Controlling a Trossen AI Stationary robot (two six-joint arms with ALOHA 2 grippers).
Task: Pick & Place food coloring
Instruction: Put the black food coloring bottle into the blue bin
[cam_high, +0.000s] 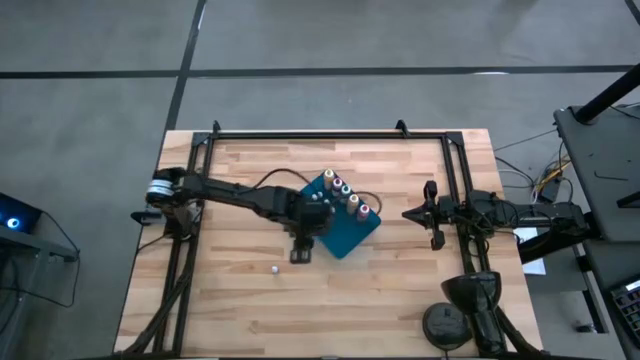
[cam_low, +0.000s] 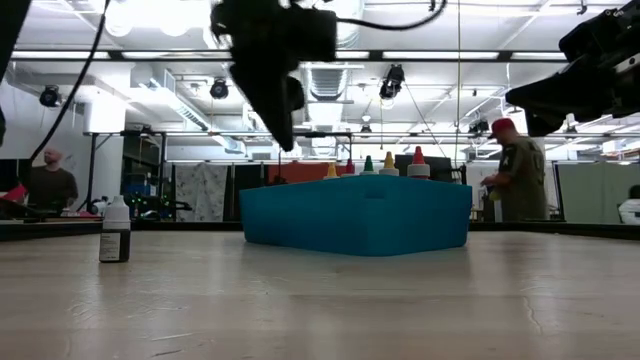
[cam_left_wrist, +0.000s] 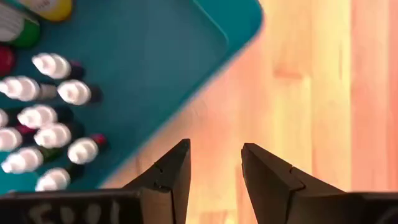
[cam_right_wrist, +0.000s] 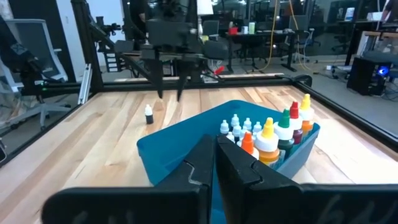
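The blue tray sits mid-table and holds the food coloring: coloured-top bottles in a row along its far-right side and several white-topped ones beside them. One small white-topped bottle stands upright on the wood, near and left of the tray. My left gripper hangs open and empty above the table just off the tray's near-left edge, raised clear of the wood. My right gripper is shut and empty, waiting to the right of the tray.
A black frame runs along the table's far edge and down both sides. A dark round stand sits at the near-right corner. Bare wood lies near and left of the tray. People stand in the room beyond.
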